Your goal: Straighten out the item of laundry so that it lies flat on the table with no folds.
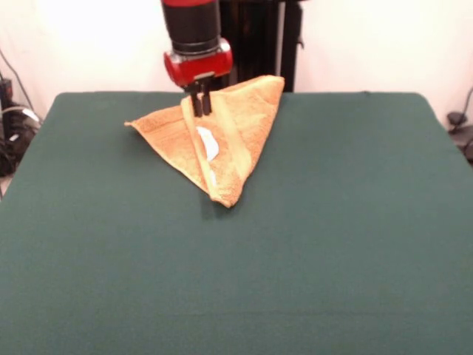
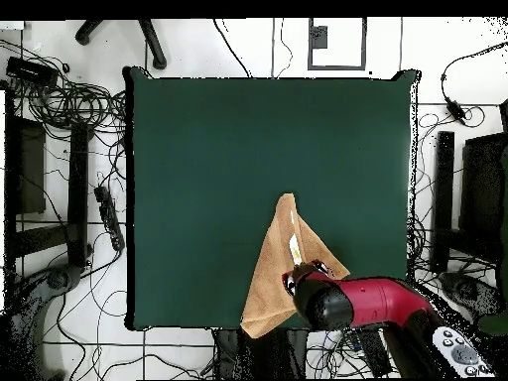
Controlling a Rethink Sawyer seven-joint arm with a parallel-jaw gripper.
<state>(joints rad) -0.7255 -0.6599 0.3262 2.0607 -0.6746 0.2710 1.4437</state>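
Observation:
The golden-orange towel (image 1: 222, 140) lies folded into a rough triangle at the far middle of the dark green table (image 1: 332, 222), with a fold ridge running down its middle and its white label (image 1: 209, 144) showing. One corner points toward the camera and another reaches the table's far edge. My gripper (image 1: 202, 105) comes down from above onto the towel's upper part, its two dark fingers close together and pinching the fold. In the overhead view the towel (image 2: 273, 278) reaches the table's bottom edge, and the red arm covers the gripper (image 2: 296, 281).
The table (image 2: 198, 149) stretches wide around the towel. Cables, stands and dark equipment (image 2: 60, 198) lie on the floor around it. The robot's black pedestal (image 1: 255, 37) stands behind the far edge.

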